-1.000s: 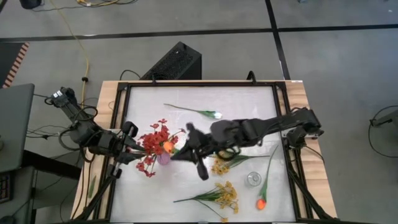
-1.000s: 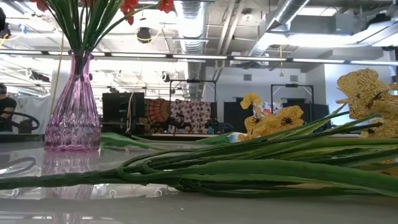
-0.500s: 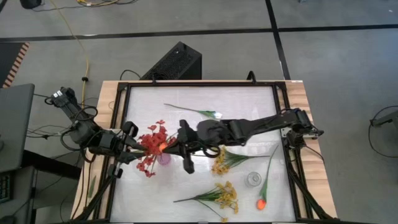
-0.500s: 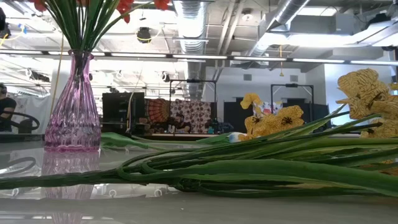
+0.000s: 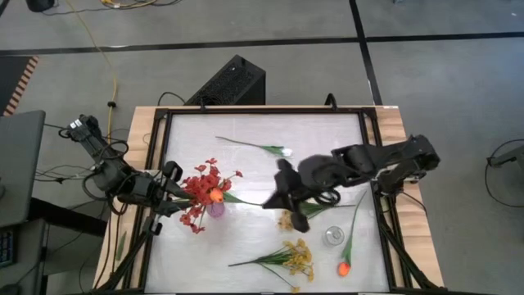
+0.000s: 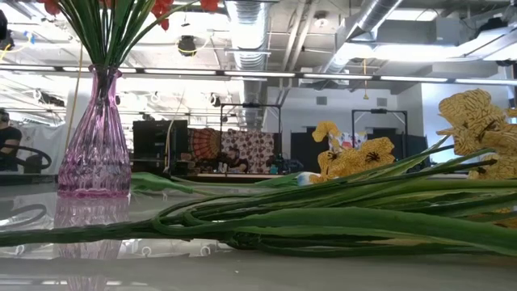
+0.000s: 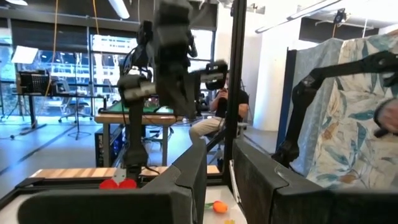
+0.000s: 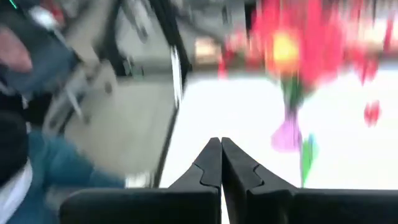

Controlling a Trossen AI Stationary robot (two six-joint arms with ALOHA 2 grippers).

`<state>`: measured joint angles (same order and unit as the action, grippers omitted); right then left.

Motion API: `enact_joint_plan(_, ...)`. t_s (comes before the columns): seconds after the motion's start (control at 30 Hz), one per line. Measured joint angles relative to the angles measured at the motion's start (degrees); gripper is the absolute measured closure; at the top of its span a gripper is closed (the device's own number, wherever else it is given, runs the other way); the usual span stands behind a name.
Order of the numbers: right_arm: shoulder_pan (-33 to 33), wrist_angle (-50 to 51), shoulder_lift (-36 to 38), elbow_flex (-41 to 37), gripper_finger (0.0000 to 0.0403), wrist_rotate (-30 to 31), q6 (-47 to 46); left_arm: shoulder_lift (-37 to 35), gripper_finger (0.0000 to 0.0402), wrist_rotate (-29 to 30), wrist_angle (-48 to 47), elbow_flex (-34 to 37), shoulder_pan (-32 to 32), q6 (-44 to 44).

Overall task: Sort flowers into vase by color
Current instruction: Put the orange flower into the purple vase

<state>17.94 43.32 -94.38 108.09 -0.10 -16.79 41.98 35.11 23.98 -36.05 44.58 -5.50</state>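
While right gripper [image 5: 268, 202] sits pinched empty, orange tulip [image 5: 214, 195] leans at vase [image 5: 215, 209] beside it, stem pointing out to the right.

Even overhead light falls on the white desk [image 5: 327, 139], bright and almost shadowless in the high view. The right arm [image 5: 360, 164] smears with motion there. In the low view, ceiling strip lights [image 6: 266, 75] glare and the glossy surface mirrors the purple vase [image 6: 95, 145]; the nearest green stems [image 6: 323, 222] are soft. The right wrist view is heavily blurred; the left wrist view shows bright windows [image 7: 62, 68] behind.
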Motion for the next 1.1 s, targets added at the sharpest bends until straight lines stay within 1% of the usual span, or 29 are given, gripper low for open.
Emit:
enact_joint_plan(0.1, 2.48, 11.2, -0.15, -0.27, 0.0376, 0.16, -4.97, 0.02, 0.0336, 0.0, -0.99, 0.0, 0.0, -0.01)
enact_joint_plan(0.17, 4.23, 15.01, -0.49, -1.77, 0.0376, 0.18, -7.62, 0.02, 0.0336, 0.0, -1.22, 0.0, 0.01, -0.02)
enact_joint_plan(0.27, 6.69, 15.82, 0.07, -7.23, 0.0376, -0.08, -11.44, 0.02, 0.0336, -0.02, -1.53, 0.0, 0.0, -0.02)
enact_joint_plan(0.33, 7.94, 15.35, 1.56, -12.24, 0.0376, -1.17, -14.74, 0.02, 0.0336, 0.0, -1.67, 0.0, 0.01, -0.02)
enact_joint_plan(0.43, 8.93, 14.3, 6.16, -20.49, 0.0376, -1.73, -20.98, 0.04, 0.0336, 0.0, -2.56, 0.0, 0.01, -0.02)
enact_joint_plan(0.5, 9.38, 15.93, 10.12, -25.35, 0.0376, -1.72, -21.98, 0.04, 0.0336, 0.0, -2.79, 0.0, 0.0, 0.07)
enact_joint_plan(0.6, 10.27, 20.93, 15.64, -31.05, 0.0376, -1.94, -19.5, 0.04, 0.0336, 0.0, -2.77, 0.0, 0.0, 0.17)
enact_joint_plan(0.73, 10.59, 29.69, 20.83, -36.61, 0.0376, -3.63, -14.86, 0.04, 0.0336, 0.16, -2.66, 0.0, 0.02, 0.47)
enact_joint_plan(0.83, 11.52, 32.98, 22.88, -42.12, 0.0374, -4.66, -7.64, 0.04, 0.0336, 1.25, -2.66, 0.0, 0.02, 1.43)
enact_joint_plan(0.93, 12.42, 31.65, 23.81, -47.94, 0.037, -4.41, -2.29, 0.04, 0.0336, 1.41, -2.67, 0.0, 0.01, 2.0)
enact_joint_plan(1.03, 12.48, 27.18, 23.2, -53.48, 0.0368, -2.95, -1.36, 0.04, 0.0336, 1.43, -2.68, 0.0, 0.02, 2.68)
enact_joint_plan(1.1, 12.8, 24.44, 22.2, -56.32, 0.0368, -3.3, 0.04, 0.04, 0.0336, 1.68, -2.7, 0.0, 0.02, 3.4)
